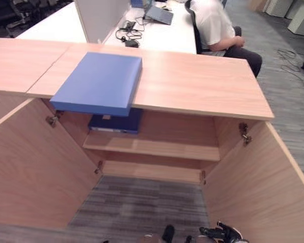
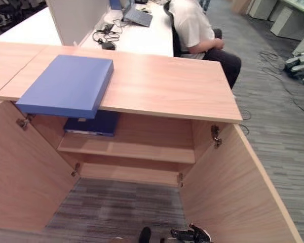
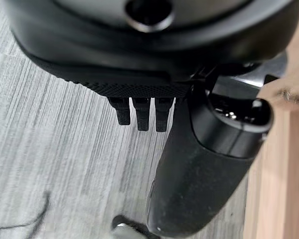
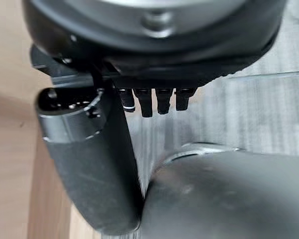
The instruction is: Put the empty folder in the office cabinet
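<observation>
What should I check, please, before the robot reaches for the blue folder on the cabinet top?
1. Cabinet doors open: ok, both swung wide.
2. Blue folder reachable: ok, it lies flat on the cabinet top, its near edge overhanging the front.
3. Shelf space: ok, bare to the right of the dark blue binder.
4. Left hand free: ok, fingers straight, holding nothing.
5. Right hand free: ok, likewise.
6. Seated person clear of the cabinet: ok, behind it at the white desk.

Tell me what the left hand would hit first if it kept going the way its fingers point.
Probably the grey carpeted floor: the left hand points its straight fingers down at it, nothing between. The light wooden cabinet door stands beside.
</observation>
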